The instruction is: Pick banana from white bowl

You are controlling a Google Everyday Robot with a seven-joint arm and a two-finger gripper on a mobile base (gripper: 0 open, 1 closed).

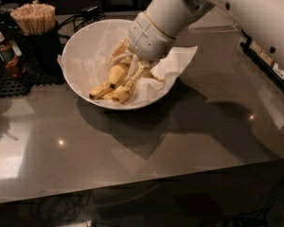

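The white bowl (70,70), lined with crinkled white paper, stands at the back of the dark counter. The plump yellow banana (115,74) lies in it, dark tip pointing down and left. My gripper (120,76) reaches down into the bowl from the upper right. Its white fingers (138,73) stand on either side of this banana and close against it. A pair of slimmer bananas (114,93) lies just below, near the bowl's front wall. My wrist hides the back right of the bowl.
A dark cup of wooden sticks (34,19) and a small sauce bottle (5,55) stand on a black mat left of the bowl. My white arm (236,8) crosses the upper right. The counter's front edge runs along the bottom.
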